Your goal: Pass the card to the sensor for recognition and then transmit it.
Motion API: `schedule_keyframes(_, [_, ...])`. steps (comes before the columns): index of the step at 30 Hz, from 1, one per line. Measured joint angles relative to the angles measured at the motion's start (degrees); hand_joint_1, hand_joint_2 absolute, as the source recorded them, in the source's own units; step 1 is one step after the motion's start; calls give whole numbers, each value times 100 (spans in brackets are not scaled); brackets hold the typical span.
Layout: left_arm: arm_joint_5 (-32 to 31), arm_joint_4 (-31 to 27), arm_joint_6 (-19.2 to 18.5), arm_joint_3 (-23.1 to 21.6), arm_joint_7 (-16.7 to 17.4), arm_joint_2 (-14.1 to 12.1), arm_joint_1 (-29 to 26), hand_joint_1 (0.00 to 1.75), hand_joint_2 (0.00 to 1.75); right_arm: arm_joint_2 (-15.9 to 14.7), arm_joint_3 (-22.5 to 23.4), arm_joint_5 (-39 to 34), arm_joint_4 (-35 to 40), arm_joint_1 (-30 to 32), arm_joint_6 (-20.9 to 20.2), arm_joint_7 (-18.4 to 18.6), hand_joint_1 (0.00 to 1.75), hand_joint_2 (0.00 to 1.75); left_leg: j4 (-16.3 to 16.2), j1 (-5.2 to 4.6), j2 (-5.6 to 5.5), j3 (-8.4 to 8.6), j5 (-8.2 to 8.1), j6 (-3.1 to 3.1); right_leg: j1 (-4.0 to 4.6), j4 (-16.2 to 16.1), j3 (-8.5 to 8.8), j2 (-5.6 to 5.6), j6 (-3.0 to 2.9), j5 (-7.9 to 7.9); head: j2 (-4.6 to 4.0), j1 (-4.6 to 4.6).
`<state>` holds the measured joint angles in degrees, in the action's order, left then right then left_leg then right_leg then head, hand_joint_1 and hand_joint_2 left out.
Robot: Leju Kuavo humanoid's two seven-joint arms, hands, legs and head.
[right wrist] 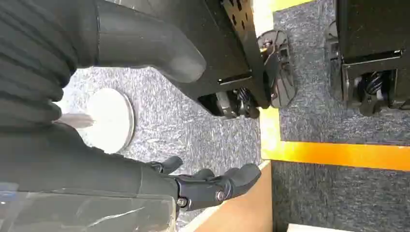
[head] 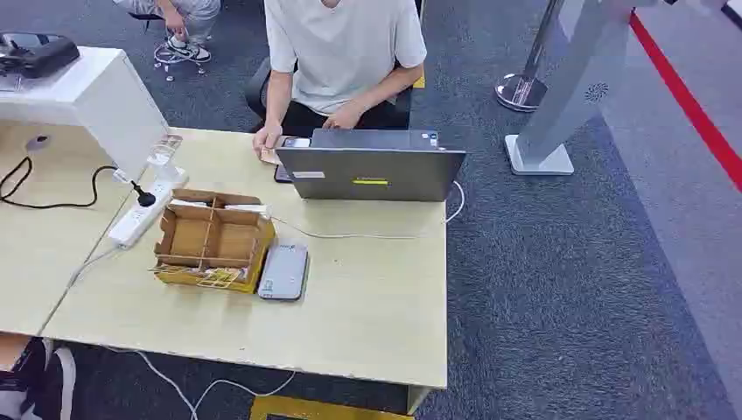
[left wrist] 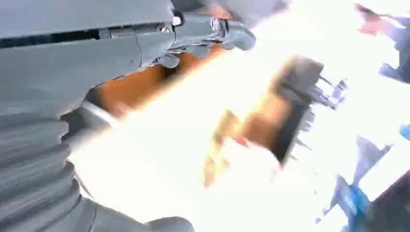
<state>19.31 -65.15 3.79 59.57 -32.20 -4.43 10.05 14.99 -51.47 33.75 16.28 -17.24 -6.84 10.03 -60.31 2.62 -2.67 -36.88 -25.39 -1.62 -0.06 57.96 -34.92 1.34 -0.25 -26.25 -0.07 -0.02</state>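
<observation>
The right hand [right wrist: 212, 186] hangs low beside the table [head: 367, 306] edge, fingers loosely apart and holding nothing; the left hand [left wrist: 212, 34], seen blurred against glare, appears empty, though I cannot tell its state for sure. The cards seem to sit in the cardboard box [head: 213, 241] just beside the grey sensor [head: 283, 271], so by my judgement nothing is picked up, scanned or passed on yet.

Your head view looks down from high at the table [head: 367, 306]; the blurred left wrist view sits close; the right wrist view faces the carpet [right wrist: 203, 130] nearby.
</observation>
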Motion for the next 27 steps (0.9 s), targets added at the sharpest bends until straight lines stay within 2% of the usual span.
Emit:
schedule_keyframes(2, [-520, -690, 439, -644, -105, 54, 285, 0, 175, 13, -11, 41, 0, -18, -61, 0, 0, 175, -1, 0, 1, -1, 7, 3, 0, -1, 5, 0, -7, 13, 0, 7])
schedule_keyframes(4, [-1074, -1125, 850, -1316, -168, 74, 676, 0, 175, 22, -17, 66, 0, -34, -109, 0, 0, 175, -1, -10, -1, -3, 16, 12, -2, -1, 7, -2, 7, 24, 0, 9])
schedule_keyframes(8, [-2596, -1404, 1839, -2834, -100, 48, 1464, 0, 175, 44, -37, 107, 0, -77, -214, -4, 0, 175, -2, -17, -1, -5, 27, 20, -11, -1, 4, -2, 17, 35, 0, 9])
schedule_keyframes(10, [-3924, -1294, 2475, -3750, 290, -16, 1999, 0, 175, 48, -42, 109, -2, -87, -262, -9, 0, 175, -6, -20, -2, -8, 35, 28, -13, -5, -9, -2, 23, 43, 0, 4])
schedule_keyframes(12, [-5684, -747, 3102, -4749, 928, -105, 2722, 0, 175, 48, -50, 111, -2, -95, -291, -39, 0, 175, -8, -22, -14, -21, 47, 37, -14, -5, -14, -15, 30, 48, 0, 7])
schedule_keyframes(13, [-6580, -360, 3290, -5230, 1271, -153, 3088, 0, 175, 52, -55, 105, -2, -100, -306, -50, 0, 175, -7, -24, -19, -27, 51, 37, -18, -3, -6, -19, 36, 53, 0, 7])
schedule_keyframes(15, [-7995, 458, 3462, -6156, 1890, -190, 3811, 0, 175, 66, -57, 81, -4, -121, -363, -52, 0, 175, -5, -36, -12, -31, 57, 36, -28, 0, -13, -7, 37, 68, 0, 9])
schedule_keyframes(17, [-8979, 1269, 3455, -6939, 2377, -188, 4390, 0, 175, 72, -57, 44, -7, -126, -411, -46, 0, 175, -5, -42, 26, -33, 57, 36, -34, 0, -27, 34, 43, 79, 0, 11])
schedule_keyframes(20, [-9363, 2188, 3267, -7675, 2824, -60, 4900, 0, 175, 72, -57, -7, -7, -124, -437, -7, 0, 175, -5, -54, 48, -29, 56, 37, -48, 1, -35, 59, 46, 80, 0, 4])
schedule_keyframes(23, [-9474, 2807, 3140, -8083, 3030, 102, 5135, 0, 175, 72, -57, -15, -15, -125, -444, 59, 0, 175, -3, -54, 47, -31, 56, 37, -48, 1, -37, 58, 46, 80, 0, 4])
schedule_keyframes(27, [-9509, 3283, 3048, -8416, 3169, 249, 5287, 0, 175, 74, -57, -24, -37, -129, -450, 122, 0, 175, 1, -54, 46, -32, 55, 37, -48, 1, -38, 57, 47, 77, 0, 4])
